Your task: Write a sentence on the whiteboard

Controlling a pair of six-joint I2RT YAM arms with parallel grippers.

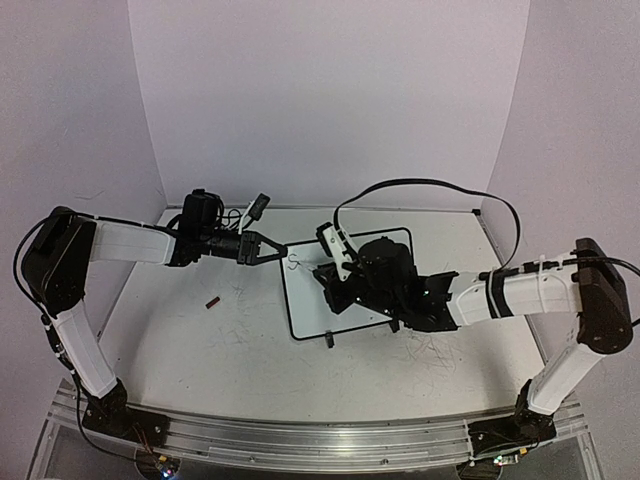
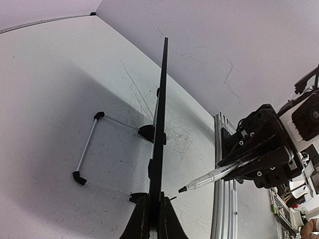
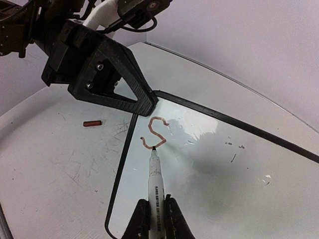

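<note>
The whiteboard [image 1: 305,300] stands propped on its wire stand [image 2: 87,149] mid-table. Of the sentence [image 3: 157,133] we read only one reddish-brown "S", near the board's 10 o'clock corner. The marker [image 3: 155,174] hovers just off the board at the letter's lower tail, its tip at 10 o'clock from the right gripper [image 3: 156,206], whose fingers are closed tight around the barrel. At that same corner the left gripper [image 2: 154,199] pinches the black frame, clamped hard on it. We spot a small red cap [image 1: 213,301] on the table [image 1: 200,350] at 9 o'clock, well apart from the board.
</note>
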